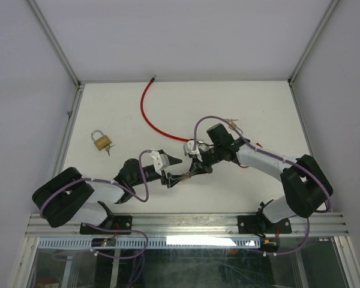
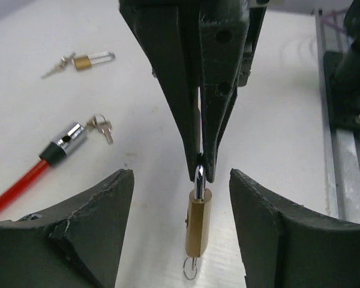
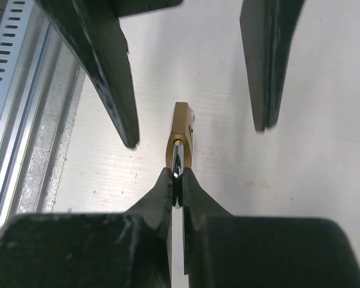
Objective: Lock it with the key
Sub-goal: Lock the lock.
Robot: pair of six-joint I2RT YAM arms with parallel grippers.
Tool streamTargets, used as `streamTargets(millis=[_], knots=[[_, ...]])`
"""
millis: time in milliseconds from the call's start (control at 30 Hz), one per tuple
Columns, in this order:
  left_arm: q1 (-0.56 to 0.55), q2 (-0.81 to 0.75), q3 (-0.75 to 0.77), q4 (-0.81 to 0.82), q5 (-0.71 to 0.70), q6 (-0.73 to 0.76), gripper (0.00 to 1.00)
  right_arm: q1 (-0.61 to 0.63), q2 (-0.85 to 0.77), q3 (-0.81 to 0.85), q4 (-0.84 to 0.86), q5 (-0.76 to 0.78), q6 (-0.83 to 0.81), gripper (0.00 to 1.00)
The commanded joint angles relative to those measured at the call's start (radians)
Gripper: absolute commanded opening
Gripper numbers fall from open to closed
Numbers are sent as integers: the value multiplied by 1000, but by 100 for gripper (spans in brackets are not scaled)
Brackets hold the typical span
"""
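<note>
A small brass padlock [image 2: 198, 223] hangs by its steel shackle [image 2: 199, 180] from my right gripper [image 3: 179, 180], which is shut on the shackle. In the right wrist view the padlock [image 3: 181, 133] points away from the pinched fingers. A key ring [image 2: 191, 268] dangles from the lock's underside; the key itself is hardly visible. My left gripper [image 2: 181, 174] is open, its fingers [image 2: 90, 216] standing either side of the padlock without touching it. In the top view both grippers meet over the table's middle, left gripper [image 1: 175, 171], right gripper [image 1: 192, 173].
A second brass padlock [image 1: 100, 140] with keys lies at the left of the table [image 1: 258, 108]. A red cable [image 1: 149, 123] ends in a chrome lock head [image 2: 67, 139] with keys [image 2: 102, 127] close behind the grippers. A metal rail [image 1: 186, 223] runs along the near edge.
</note>
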Motion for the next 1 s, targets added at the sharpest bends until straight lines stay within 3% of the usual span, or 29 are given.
streamTargets(millis=[0, 233, 433, 967], knots=[[-2, -160, -2, 22, -49, -115, 66, -70, -117, 37, -77, -165, -71, 0], [1, -362, -1, -173, -78, -230, 72, -149, -160, 92, -240, -206, -150, 0], [3, -425, -71, -44, -82, -334, 75, -202, -163, 165, -351, -220, -149, 0], [3, -237, -22, -15, -45, -391, 67, -255, -167, 194, -388, -257, -123, 0]])
